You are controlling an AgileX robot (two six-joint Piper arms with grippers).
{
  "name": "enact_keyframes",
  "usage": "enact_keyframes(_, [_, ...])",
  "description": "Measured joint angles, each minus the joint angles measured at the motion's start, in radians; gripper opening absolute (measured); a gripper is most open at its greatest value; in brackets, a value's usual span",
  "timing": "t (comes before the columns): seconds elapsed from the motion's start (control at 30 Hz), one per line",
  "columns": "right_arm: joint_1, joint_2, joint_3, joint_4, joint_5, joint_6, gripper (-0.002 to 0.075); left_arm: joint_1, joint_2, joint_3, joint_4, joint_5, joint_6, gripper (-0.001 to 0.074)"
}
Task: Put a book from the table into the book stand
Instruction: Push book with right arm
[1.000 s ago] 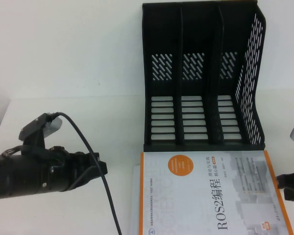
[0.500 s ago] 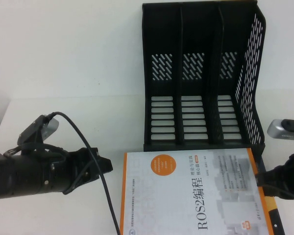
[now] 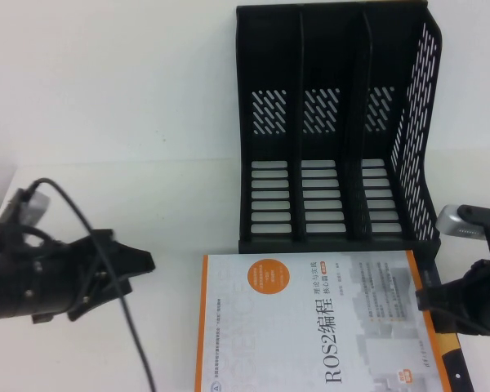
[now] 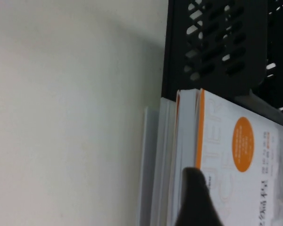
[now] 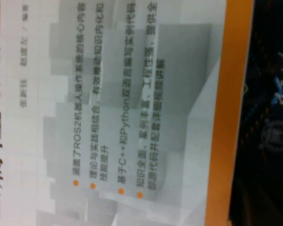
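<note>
Jaw state cannot be told on either side: the left gripper (image 3: 139,263) hovers off the spine-side edge of the white, orange-trimmed paperback book (image 3: 310,327), the right gripper (image 3: 429,298) at its opposite edge, leaving the black slotted plastic book stand (image 3: 335,131) beyond them unfilled.

1. The book stand (image 3: 336,122) stands at the back, its three slots open toward the front.
2. The book (image 3: 318,322) lies flat just before the stand's front lip, filling that approach.
3. The left gripper (image 3: 135,263) hovers over open table (image 3: 131,122) left of the book.
4. The right gripper (image 3: 429,300) crowds the book's right edge beside the stand's corner.
</note>
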Motion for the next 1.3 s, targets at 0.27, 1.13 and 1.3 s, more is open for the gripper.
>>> enact_keyframes(0.27, [0.007, 0.003, 0.000, 0.019, -0.010, -0.016, 0.0001, 0.095, 0.002, 0.000, 0.085, 0.173, 0.076, 0.0472])
enact_keyframes(1.13, [0.056, 0.009, 0.000, 0.082, -0.052, -0.056, 0.0001, 0.095, 0.541, -0.071, -0.080, 0.438, 0.327, 0.0594])
enact_keyframes(1.3, [0.074, 0.017, 0.000, 0.182, -0.057, -0.122, 0.0001, 0.095, 0.551, -0.071, -0.117, 0.438, 0.338, 0.0594])
